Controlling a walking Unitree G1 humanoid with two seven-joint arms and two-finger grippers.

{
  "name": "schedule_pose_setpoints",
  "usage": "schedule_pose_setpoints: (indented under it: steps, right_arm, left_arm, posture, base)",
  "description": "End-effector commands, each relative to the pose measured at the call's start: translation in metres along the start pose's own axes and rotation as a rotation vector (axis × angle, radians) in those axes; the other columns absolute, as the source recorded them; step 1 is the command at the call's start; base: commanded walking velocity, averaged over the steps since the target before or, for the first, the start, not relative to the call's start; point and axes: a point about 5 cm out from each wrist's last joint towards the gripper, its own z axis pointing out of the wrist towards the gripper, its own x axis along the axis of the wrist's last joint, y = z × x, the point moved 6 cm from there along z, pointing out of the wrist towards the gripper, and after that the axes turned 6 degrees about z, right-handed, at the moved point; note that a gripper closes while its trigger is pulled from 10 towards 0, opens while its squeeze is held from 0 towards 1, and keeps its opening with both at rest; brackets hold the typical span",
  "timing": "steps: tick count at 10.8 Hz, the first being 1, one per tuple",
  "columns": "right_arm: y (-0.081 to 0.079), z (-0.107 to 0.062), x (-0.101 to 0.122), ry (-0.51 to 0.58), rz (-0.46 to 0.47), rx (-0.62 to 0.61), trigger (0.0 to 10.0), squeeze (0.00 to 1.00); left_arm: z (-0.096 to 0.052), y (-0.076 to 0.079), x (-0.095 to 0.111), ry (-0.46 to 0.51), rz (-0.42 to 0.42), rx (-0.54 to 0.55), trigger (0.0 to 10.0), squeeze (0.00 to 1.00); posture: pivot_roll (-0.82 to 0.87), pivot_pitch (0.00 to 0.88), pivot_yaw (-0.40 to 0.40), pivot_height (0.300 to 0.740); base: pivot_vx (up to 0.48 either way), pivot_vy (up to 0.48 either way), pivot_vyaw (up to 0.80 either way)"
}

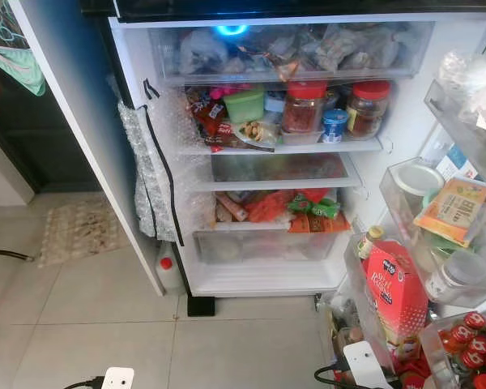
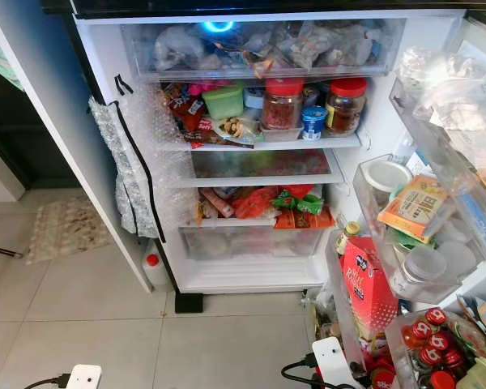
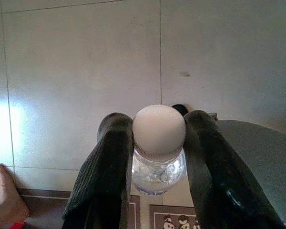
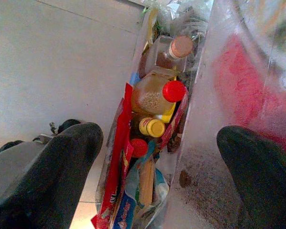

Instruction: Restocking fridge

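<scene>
Two grippers, one bottle held, fridge open

Left gripper (image 3: 158, 157) is clamped on a clear water bottle (image 3: 158, 171), both black fingers (image 3: 109, 162) pressed against the sides of its pale round cap (image 3: 159, 131). Bottle hangs above grey floor tiles (image 3: 86, 71); a person's bare foot (image 3: 7, 198) sits at the tile edge near a patterned mat (image 3: 178, 219).

Right gripper (image 4: 159, 157) is spread wide, grasping nothing, fingers (image 4: 62, 162) well apart. Between them lies a clear door bin (image 4: 200, 143) packed with bottles: one with a red cap (image 4: 174, 90), one with a yellow cap (image 4: 152, 127), one with a tan cap (image 4: 181, 46).

Head views: fridge (image 1: 267, 146) stands open. Top drawer (image 1: 292, 49) holds bagged food. Shelf below carries two red-lidded jars (image 1: 304, 105), a green box (image 1: 245, 104) and a small blue tub (image 1: 334, 125). Lower shelf has red and green packets (image 1: 308, 207), with a clear drawer (image 1: 259, 243) under it. Bubble wrap (image 1: 150, 174) hangs on the fridge's left wall. Open door (image 1: 437, 227) on the right holds a red carton (image 1: 395, 292), an orange pack (image 1: 454, 211) and red-capped bottles (image 1: 470, 344). A small rug (image 1: 81, 231) lies on the floor to the left.
</scene>
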Motion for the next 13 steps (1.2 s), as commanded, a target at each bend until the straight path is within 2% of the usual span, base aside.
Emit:
schedule_pose_setpoints:
  steps: [1,4,6,7,8,9,10,11,12,13]
  right_arm:
    - [0.009,0.000,-0.004,-0.020,-0.012,-0.024,10.0,0.00]
    - [0.013,0.000,-0.006,-0.028,-0.028,-0.053,10.0,0.00]
    - [0.014,0.000,-0.007,-0.042,-0.035,-0.067,10.0,0.00]
    - [0.014,0.000,-0.007,-0.044,-0.035,-0.066,10.0,0.00]
    - [0.014,0.000,-0.007,-0.045,-0.035,-0.063,10.0,0.00]
    - [0.014,0.000,-0.007,-0.045,-0.034,-0.061,10.0,0.00]
    - [0.013,0.000,-0.007,-0.045,-0.033,-0.060,10.0,0.00]
    - [0.013,0.000,-0.007,-0.045,-0.031,-0.056,10.0,0.00]
    - [0.013,0.000,-0.007,-0.048,-0.033,-0.056,10.0,0.00]
    - [0.013,0.000,-0.008,-0.049,-0.033,-0.056,10.0,0.00]
  left_arm:
    - [-0.001,-0.003,-0.003,0.000,0.010,0.012,10.0,0.00]
    - [-0.002,-0.007,0.009,0.080,0.031,0.048,10.0,0.00]
    - [-0.004,-0.013,0.019,0.152,0.081,0.101,10.0,0.00]
    - [-0.013,-0.051,0.143,0.531,0.080,0.179,10.0,0.00]
    - [-0.018,-0.053,0.160,0.586,0.060,0.170,10.0,0.00]
    - [-0.027,-0.052,0.183,0.682,0.042,0.154,10.0,0.00]
    - [-0.043,-0.049,0.210,0.807,0.066,0.143,10.0,0.00]
    - [-0.070,-0.044,0.243,0.951,0.045,0.123,10.0,0.00]
    - [-0.094,-0.026,0.262,1.046,0.041,0.049,10.0,0.00]
    - [-0.103,-0.016,0.266,1.076,0.030,0.009,10.0,0.00]
  posture:
    - [-0.03,0.037,0.014,0.740]
    - [-0.03,0.039,0.012,0.740]
    - [-0.02,0.038,0.013,0.740]
    - [-0.02,0.038,0.013,0.740]
    - [-0.02,0.038,0.012,0.740]
    - [-0.02,0.039,0.012,0.740]
    - [-0.02,0.038,0.012,0.740]
    - [-0.03,0.037,0.014,0.740]
    - [-0.02,0.035,0.017,0.740]
    - [-0.02,0.033,0.019,0.740]
  base:
    - [0.000,0.000,0.00]
    - [0.000,0.000,0.00]
    - [0.000,0.000,0.00]
    - [0.000,0.000,0.00]
    - [0.000,0.000,0.00]
    - [0.000,0.000,0.00]
    - [0.000,0.000,0.00]
    - [0.000,0.000,0.00]
    - [0.000,0.000,0.00]
    - [0.000,0.000,0.00]
